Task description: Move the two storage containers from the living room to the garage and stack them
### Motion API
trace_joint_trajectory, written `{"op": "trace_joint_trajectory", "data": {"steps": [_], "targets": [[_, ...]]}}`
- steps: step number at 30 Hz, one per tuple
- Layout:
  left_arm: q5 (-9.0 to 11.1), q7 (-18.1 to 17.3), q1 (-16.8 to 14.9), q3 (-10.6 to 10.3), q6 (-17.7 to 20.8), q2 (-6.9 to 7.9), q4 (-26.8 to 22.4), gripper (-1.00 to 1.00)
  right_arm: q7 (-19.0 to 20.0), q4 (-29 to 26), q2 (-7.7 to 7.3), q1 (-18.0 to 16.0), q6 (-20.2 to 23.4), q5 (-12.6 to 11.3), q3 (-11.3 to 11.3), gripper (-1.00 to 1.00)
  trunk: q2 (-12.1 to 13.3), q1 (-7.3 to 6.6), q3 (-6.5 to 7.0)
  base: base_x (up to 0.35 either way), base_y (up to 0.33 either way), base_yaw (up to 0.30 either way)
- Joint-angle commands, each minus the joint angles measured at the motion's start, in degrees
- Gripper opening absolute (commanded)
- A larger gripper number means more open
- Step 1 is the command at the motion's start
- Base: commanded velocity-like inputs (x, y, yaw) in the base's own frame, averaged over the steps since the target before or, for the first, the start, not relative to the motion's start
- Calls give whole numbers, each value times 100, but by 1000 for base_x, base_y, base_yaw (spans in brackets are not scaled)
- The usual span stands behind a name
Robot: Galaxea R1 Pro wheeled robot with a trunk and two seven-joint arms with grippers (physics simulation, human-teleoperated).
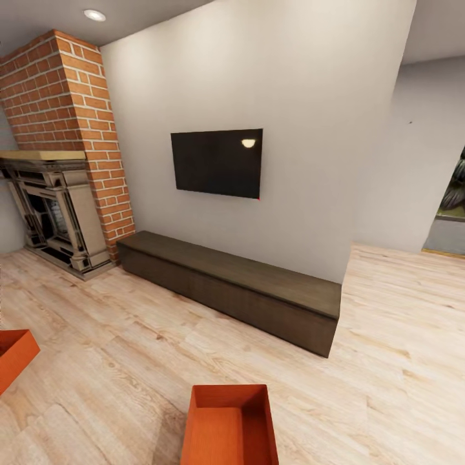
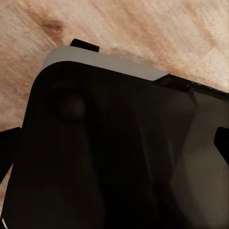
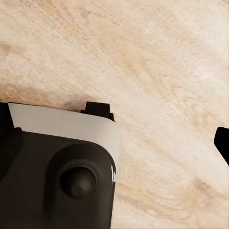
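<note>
Both claws are wide open: the left wrist view gives a dark fingertip [image 2: 220, 143] at each side edge against the robot's black, grey-rimmed base [image 2: 109, 143], and the right wrist view likewise shows a dark fingertip [image 3: 222, 143] at each side edge, over pale wood planks and the same kind of black base [image 3: 62, 162] with a round knob.

No writing, brand or label can be read anywhere.

From left to right in the head view: a red-brick fireplace [image 1: 61, 110] with a dark metal surround [image 1: 51, 216] stands in the far left corner under a pale mantel. At the left edge, lower down, one orange-red storage container [image 1: 14, 356] sits on the light wood-plank floor [image 1: 129, 336], cut off by the frame. A long low dark-brown bench [image 1: 239, 284] runs along the white wall from beside the fireplace toward the right, with a black TV [image 1: 217, 162] mounted above it; a ceiling light is reflected in the screen. The second storage container [image 1: 230, 426] lies on the floor at the bottom centre, open side up, well apart from the first and near the bench's right half, nothing between it and the camera. At the far right, the wall steps back to an opening [image 1: 452, 200] showing something dark and greenish.
</note>
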Motion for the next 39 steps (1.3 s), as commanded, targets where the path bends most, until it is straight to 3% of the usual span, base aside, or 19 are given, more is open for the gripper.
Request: {"op": "trace_joint_trajectory", "data": {"steps": [1,39], "targets": [[13,6,-1,20,-11,-3,-4,100,-5,17,3,-6,-33,-52,49,100,-3,0,-5,0,158,0],[20,6,-1,19,-11,4,-1,100,-3,17,27,-6,-33,-42,57,100,-3,0,-5,-15,-3,0]]}}
